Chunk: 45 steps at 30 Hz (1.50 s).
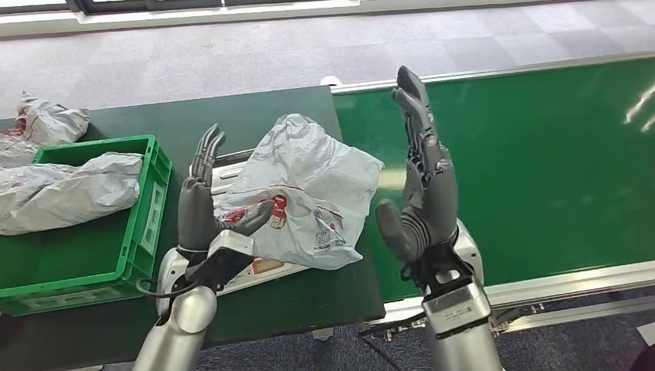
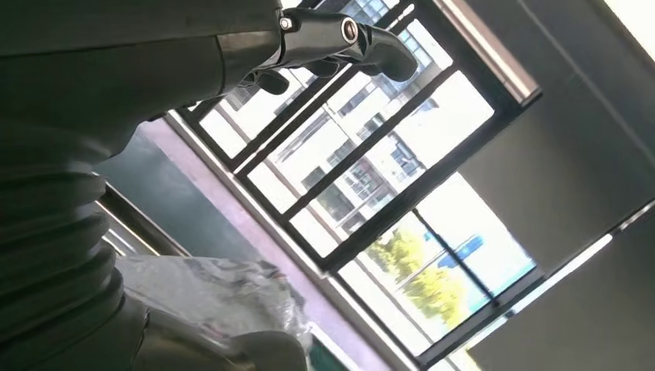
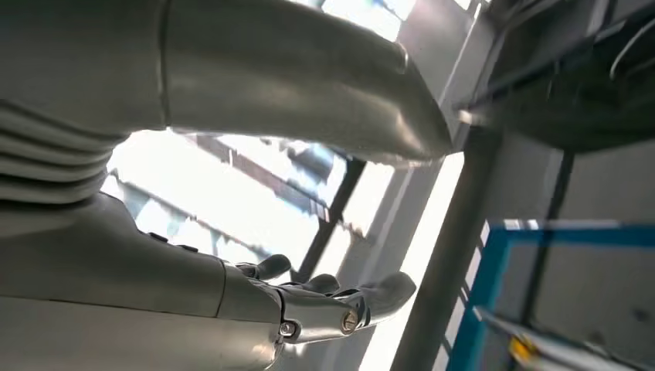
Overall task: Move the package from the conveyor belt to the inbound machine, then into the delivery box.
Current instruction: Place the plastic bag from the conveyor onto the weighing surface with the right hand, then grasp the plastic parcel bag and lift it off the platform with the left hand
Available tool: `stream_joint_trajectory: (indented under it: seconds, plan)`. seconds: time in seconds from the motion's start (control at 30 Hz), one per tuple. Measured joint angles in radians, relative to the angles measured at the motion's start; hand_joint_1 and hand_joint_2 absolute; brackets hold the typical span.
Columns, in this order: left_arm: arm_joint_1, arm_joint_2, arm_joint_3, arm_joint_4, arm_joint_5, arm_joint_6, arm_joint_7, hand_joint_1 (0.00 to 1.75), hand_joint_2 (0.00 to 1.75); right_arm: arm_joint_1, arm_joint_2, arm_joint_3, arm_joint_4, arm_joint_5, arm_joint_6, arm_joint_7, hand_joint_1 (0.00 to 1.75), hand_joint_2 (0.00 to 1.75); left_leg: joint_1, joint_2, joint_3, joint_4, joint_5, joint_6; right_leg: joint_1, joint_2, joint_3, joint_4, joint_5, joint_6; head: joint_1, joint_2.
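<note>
We see two robot hands raised, palms facing each other. Left robot hand (image 1: 202, 202) fingers spread, thumb touching grey plastic package (image 1: 300, 193); no firm hold. Right robot hand (image 1: 421, 182) spread, apart from package. Package lies on white inbound machine (image 1: 232, 166) on dark desk (image 1: 255, 108). We judge risk: limp bag sags, slips through one-sided squeeze. Green delivery box (image 1: 151, 209) left, already bagged. Conveyor belt (image 1: 541, 154) beyond.

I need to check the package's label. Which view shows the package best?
The head view: the whole grey package with its red print lies between both hands. The left wrist view catches only a crumpled edge; the right wrist view looks up at windows.
</note>
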Motion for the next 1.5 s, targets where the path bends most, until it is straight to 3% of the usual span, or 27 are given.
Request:
stream_joint_trajectory:
  seconds: [0.1, 0.4, 0.6, 0.8, 1.07, 1.2, 1.5]
  plan:
    - [-0.103, -0.012, 0.011, 0.176, -0.104, -0.05, 0.018, 0.0, 1.75, 0.016, 0.0, 0.067, -0.053, 0.082, -0.107, 0.0, 0.0, 1.75, 0.0, 0.0, 0.0, 0.0, 0.001, 0.0, 0.0, 0.0, 0.0, 0.0, 0.0, 0.0, 0.0, 0.0]
    - [-0.32, -0.075, -0.004, 0.601, -0.221, -0.13, -0.004, 0.0, 1.75, 0.001, 0.0, 0.146, -0.066, 0.109, -0.202, 0.003, 0.0, 1.75, 0.0, 0.0, 0.0, 0.0, 0.002, 0.0, 0.0, 0.0, 0.0, 0.0, 0.001, 0.0, 0.0, 0.0]
    - [-0.373, -0.097, -0.017, 0.729, -0.227, -0.132, -0.016, 0.0, 1.75, -0.002, 0.0, 0.167, -0.066, 0.104, -0.214, 0.003, 0.0, 1.75, 0.0, 0.0, -0.001, 0.0, 0.001, 0.0, 0.0, 0.0, 0.0, 0.0, 0.001, 0.0, 0.0, 0.0]
    - [-0.408, -0.114, -0.048, 0.831, -0.264, -0.192, -0.028, 0.0, 1.75, -0.009, 0.0, 0.189, -0.066, 0.102, -0.231, 0.005, 0.0, 1.75, 0.0, 0.0, -0.001, 0.0, 0.001, 0.0, 0.0, 0.0, 0.0, 0.0, 0.001, 0.0, 0.0, 0.0]
    - [-0.427, -0.122, -0.095, 0.91, -0.284, -0.214, -0.033, 0.0, 1.75, -0.019, 0.0, 0.196, -0.066, 0.103, -0.239, 0.006, 0.0, 1.75, 0.0, 0.0, -0.001, 0.0, 0.001, 0.0, 0.0, 0.0, 0.0, 0.0, 0.001, 0.0, 0.0, 0.0]
    - [-0.434, -0.123, -0.1, 0.928, -0.285, -0.224, -0.033, 1.71, 1.75, -0.019, 0.0, 0.201, -0.066, 0.103, -0.24, 0.007, 0.0, 1.75, 0.0, 0.0, -0.001, 0.0, 0.001, 0.0, 0.0, 0.0, 0.0, 0.0, 0.001, 0.0, 0.0, 0.0]
    - [-0.461, -0.124, -0.127, 0.962, -0.316, -0.26, -0.011, 1.75, 1.75, -0.018, 0.0, 0.203, -0.066, 0.118, -0.241, 0.021, 0.0, 1.75, 0.0, 0.0, -0.001, 0.0, 0.001, 0.0, 0.0, 0.0, 0.0, 0.0, 0.001, 0.0, 0.0, 0.0]
